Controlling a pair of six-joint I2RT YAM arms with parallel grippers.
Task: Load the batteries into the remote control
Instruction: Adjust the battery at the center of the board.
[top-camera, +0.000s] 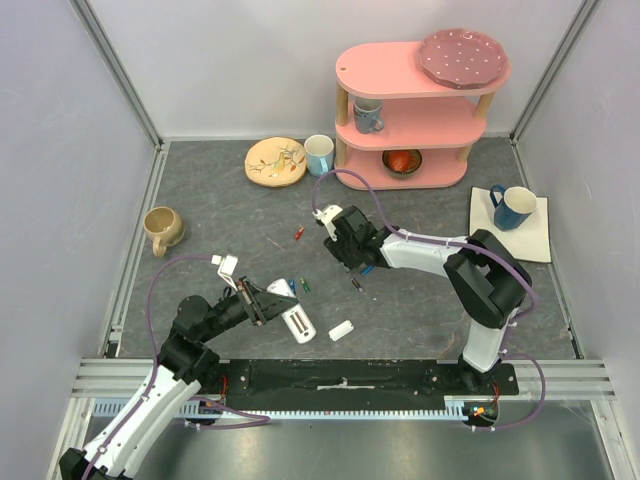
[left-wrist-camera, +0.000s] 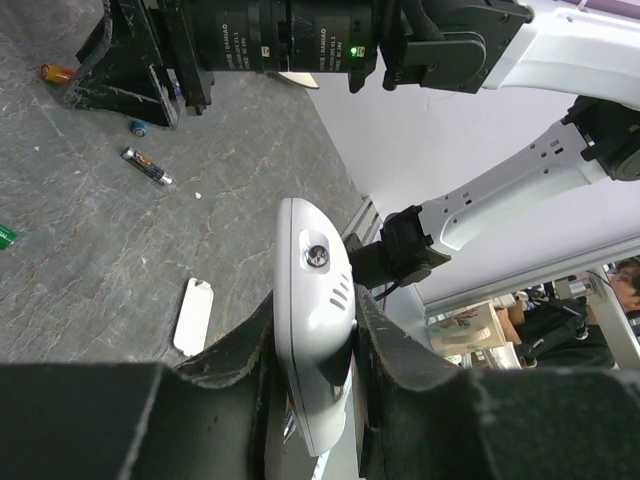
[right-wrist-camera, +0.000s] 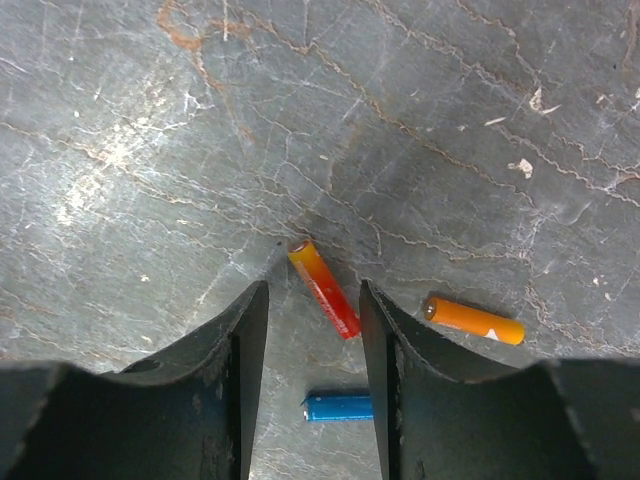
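Left gripper (left-wrist-camera: 312, 325) clamped on remote control (left-wrist-camera: 310, 250), about 7 o'clock on table (top-camera: 450, 200). Right gripper (right-wrist-camera: 312, 297) jaws apart over red-orange battery (right-wrist-camera: 326, 291) near centre, orange battery (right-wrist-camera: 475, 320) just beside. Back cover (left-wrist-camera: 193, 316) off; loading seemingly not begun.

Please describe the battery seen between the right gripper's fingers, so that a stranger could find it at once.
Find the right gripper, open above the grey table. Of three batteries below it, the fading battery shows in the gap between its fingers. It runs from yellow to red, while the orange battery and the blue battery are plain.
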